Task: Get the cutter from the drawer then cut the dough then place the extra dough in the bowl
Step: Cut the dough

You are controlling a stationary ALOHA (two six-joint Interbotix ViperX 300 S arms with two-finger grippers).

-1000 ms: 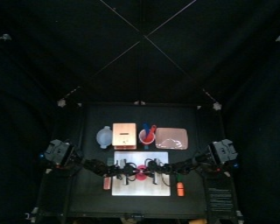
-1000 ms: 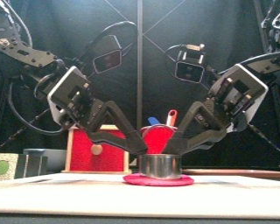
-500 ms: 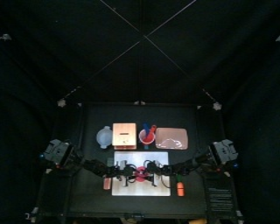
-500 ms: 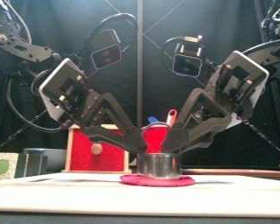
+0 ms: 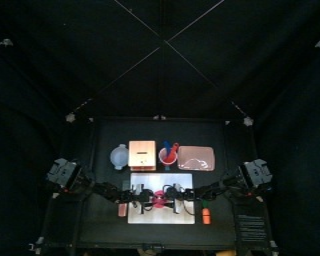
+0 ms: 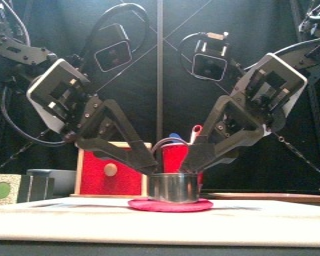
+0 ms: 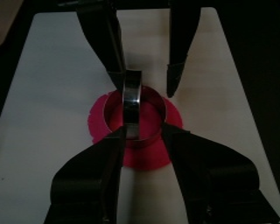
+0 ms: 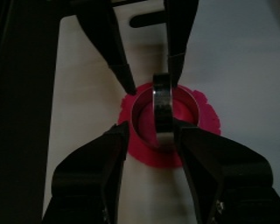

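A round metal cutter (image 6: 174,186) stands on the flat pink dough (image 6: 172,206) in the middle of the white cutting board (image 5: 180,213). Both arms lean in over it. My left gripper (image 6: 152,170) closes on the cutter's left side and my right gripper (image 6: 196,168) on its right side. In the left wrist view the cutter (image 7: 139,109) sits between my own jaws, with the dough (image 7: 111,131) spread under it. The right wrist view shows the same cutter (image 8: 168,101) and the dough (image 8: 143,144), with the other arm's jaws opposite.
Behind the board stand the blue-grey bowl (image 5: 119,155), the wooden box (image 5: 143,153) with its red drawer front (image 6: 107,172), the red cup (image 5: 168,152) with toy knives, and the pink tray (image 5: 198,156).
Both wrists have risen and tilted more steeply over the cutter. The cutter and dough have shifted slightly to the left in the front view.
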